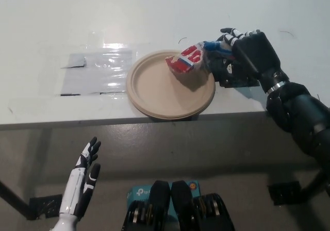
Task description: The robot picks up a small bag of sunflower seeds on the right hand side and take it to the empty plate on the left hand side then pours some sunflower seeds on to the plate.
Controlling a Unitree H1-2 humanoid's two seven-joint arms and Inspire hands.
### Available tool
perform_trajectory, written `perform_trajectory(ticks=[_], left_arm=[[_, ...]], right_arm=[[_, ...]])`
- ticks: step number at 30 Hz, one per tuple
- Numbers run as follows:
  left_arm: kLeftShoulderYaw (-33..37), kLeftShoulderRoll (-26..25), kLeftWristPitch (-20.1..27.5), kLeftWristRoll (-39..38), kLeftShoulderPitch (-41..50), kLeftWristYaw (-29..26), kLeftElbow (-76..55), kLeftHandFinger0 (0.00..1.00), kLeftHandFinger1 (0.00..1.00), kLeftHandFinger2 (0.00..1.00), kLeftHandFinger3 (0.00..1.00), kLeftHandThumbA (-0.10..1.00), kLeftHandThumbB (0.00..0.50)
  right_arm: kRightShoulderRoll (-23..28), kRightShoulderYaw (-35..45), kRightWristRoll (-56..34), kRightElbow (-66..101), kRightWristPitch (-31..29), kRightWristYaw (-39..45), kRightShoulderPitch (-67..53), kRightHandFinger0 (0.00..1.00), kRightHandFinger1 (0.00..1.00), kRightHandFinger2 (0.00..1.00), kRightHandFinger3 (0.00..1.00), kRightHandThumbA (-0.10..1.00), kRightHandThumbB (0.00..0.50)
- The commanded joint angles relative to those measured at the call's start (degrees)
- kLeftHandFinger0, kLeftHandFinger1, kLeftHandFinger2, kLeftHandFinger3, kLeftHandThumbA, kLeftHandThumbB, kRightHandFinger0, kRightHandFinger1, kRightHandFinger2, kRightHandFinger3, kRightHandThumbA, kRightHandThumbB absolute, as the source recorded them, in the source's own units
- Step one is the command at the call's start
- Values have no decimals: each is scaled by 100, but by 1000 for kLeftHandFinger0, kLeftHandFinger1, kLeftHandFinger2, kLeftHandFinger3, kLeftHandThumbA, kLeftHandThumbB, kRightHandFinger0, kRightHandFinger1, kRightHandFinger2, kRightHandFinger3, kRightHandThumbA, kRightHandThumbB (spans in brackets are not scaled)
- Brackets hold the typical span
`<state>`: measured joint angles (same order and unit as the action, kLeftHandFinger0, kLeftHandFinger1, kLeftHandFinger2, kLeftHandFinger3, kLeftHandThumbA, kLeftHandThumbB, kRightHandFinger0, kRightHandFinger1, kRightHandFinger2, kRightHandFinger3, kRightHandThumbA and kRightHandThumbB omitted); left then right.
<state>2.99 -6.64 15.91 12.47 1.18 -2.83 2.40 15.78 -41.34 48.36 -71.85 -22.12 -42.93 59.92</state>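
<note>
A tan round plate (165, 89) lies near the table's front edge. My black right hand (245, 55) is shut on a small red, white and blue bag of sunflower seeds (186, 60). The bag is tilted over the plate's upper right part, its free end pointing left and down. No seeds show on the plate. My white left hand (82, 182) rests open below the table edge at the lower left.
A clear plastic sheet (98, 72) is taped to the white table (154, 14) left of the plate. The table's front edge (77, 121) runs across the middle. A teal box (139, 194) sits on the floor below.
</note>
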Motion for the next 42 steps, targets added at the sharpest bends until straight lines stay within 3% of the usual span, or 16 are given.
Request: perform_trajectory(ticks=[1,5,15,23,28,31,32,34,37,40,42], left_arm=[[5,-50,137,-39,-60,52,-55,1000,1000,1000,1000,1000,107],[10,-54,143,-26,-81,53,-51,1000,1000,1000,1000,1000,106],[16,-74,134,-64,-105,87,-56,1000,1000,1000,1000,1000,94],[29,-72,139,-45,-109,85,-47,1000,1000,1000,1000,1000,84],[40,-71,139,-22,-128,82,-45,1000,1000,1000,1000,1000,77],[39,-80,105,-23,-114,92,-82,1000,1000,1000,1000,1000,81],[41,-73,110,-14,-117,84,-71,1000,1000,1000,1000,1000,78],[39,-60,121,-39,-112,82,-55,1000,1000,1000,1000,1000,85],[28,-66,171,-61,-93,73,-39,1000,1000,1000,1000,1000,89],[18,-74,121,-11,-75,56,-74,1000,1000,1000,1000,1000,93],[17,-58,111,-17,-76,49,-71,1000,1000,1000,1000,1000,84]], right_arm=[[186,-90,296,306,-45,-394,349,0,319,781,569,-100,176],[201,-180,430,294,-5,-506,422,0,293,737,532,-100,224],[184,-264,648,276,126,-536,548,0,239,729,532,-100,256],[200,-300,728,159,168,-501,671,0,225,723,537,-100,239],[204,-214,678,72,211,-473,664,0,171,641,418,-100,260],[157,-37,457,-41,23,-529,594,0,184,645,416,-100,222],[142,183,202,-36,-132,-382,529,0,197,658,397,-100,167],[103,403,68,-99,-178,-459,441,0,203,627,356,-100,145],[20,674,-110,-209,-339,-532,369,0,160,584,294,-100,155],[-23,907,-258,-286,-344,-417,269,0,176,642,360,-100,128],[-15,1067,-390,-289,-467,-405,152,0,176,628,398,-100,115]])
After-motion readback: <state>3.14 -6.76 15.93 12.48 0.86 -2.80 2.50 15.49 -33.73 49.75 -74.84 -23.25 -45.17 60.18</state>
